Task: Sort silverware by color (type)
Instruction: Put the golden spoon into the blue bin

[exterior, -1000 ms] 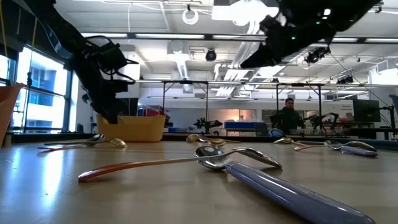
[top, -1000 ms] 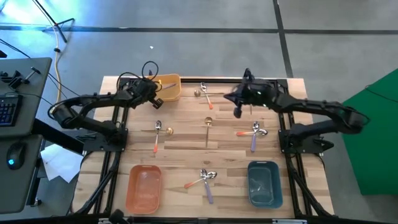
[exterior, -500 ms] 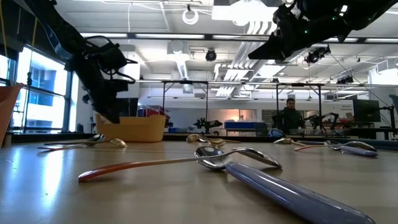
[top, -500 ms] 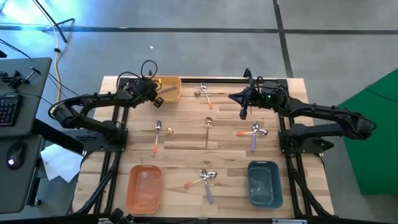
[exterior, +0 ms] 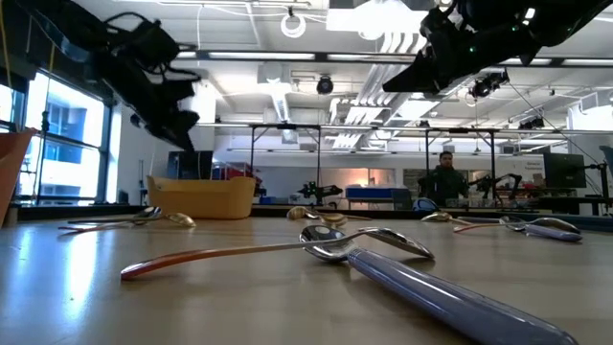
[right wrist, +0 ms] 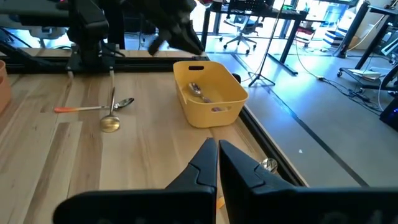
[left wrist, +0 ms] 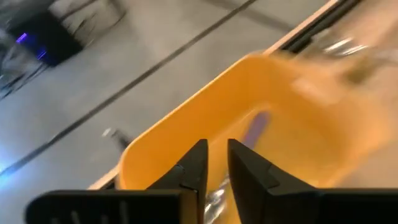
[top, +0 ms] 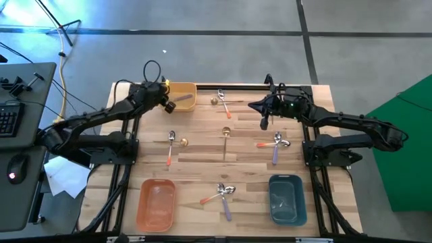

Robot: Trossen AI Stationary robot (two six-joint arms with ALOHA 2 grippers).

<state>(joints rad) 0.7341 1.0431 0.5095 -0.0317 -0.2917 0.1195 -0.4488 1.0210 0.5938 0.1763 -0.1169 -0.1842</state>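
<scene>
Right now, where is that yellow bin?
In the high view, the yellow bin sits at the table's far edge, left of centre, just beside the left gripper.

A wooden table (top: pixel 202 155) carries the yellow bin (top: pixel 183 95), orange bin (top: pixel 156 204), blue bin (top: pixel 285 198), and small spoons (top: pixel 223 192) scattered between them.

The left gripper (top: pixel 166 102) has risen from beside the yellow bin (top: pixel 183 95) and now hangs above its near edge, its arm drawn back. The right gripper (top: pixel 263 123) has shifted slightly outward, then halted
</scene>
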